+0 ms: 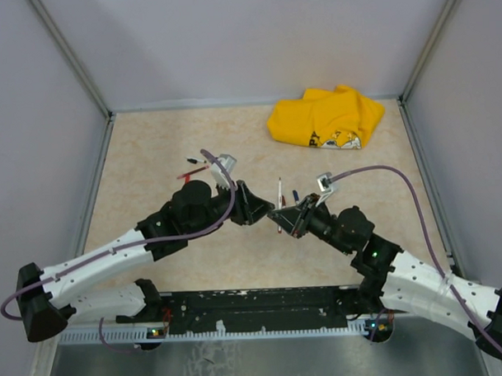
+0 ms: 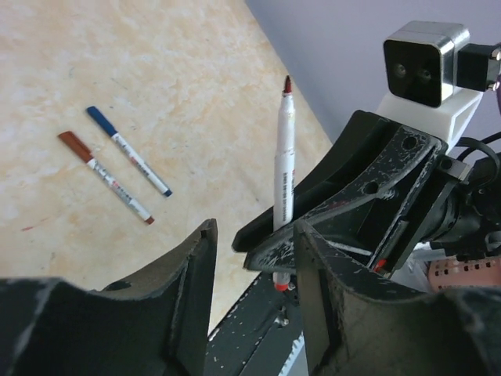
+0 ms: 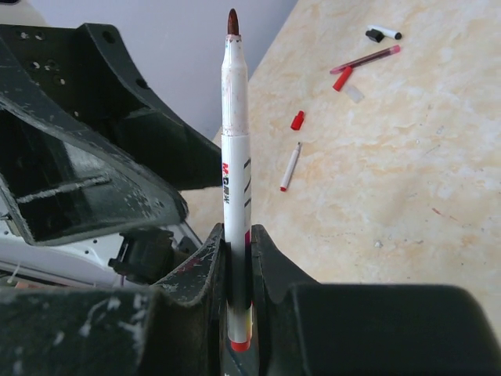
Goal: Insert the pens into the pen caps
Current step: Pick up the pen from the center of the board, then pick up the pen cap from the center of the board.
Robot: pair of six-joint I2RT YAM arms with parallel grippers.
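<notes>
My right gripper (image 3: 239, 235) is shut on a white pen (image 3: 235, 157), which is held level with its dark red tip bare. In the top view this pen (image 1: 279, 195) shows between the two grippers at the table's middle. My left gripper (image 2: 254, 235) is open with nothing between its fingers. It sits close beside the held pen (image 2: 283, 168) and the right gripper's fingers. A loose red pen cap (image 3: 297, 120) lies on the table beside a small uncapped white pen (image 3: 290, 166). A black cap (image 3: 375, 34) lies farther off.
Two capped pens, one blue-capped (image 2: 129, 153) and one brown-red-capped (image 2: 106, 178), lie side by side on the table. A thin red pen (image 3: 364, 60) lies near the black cap. A crumpled yellow cloth (image 1: 327, 119) sits at the back right. Grey walls enclose the table.
</notes>
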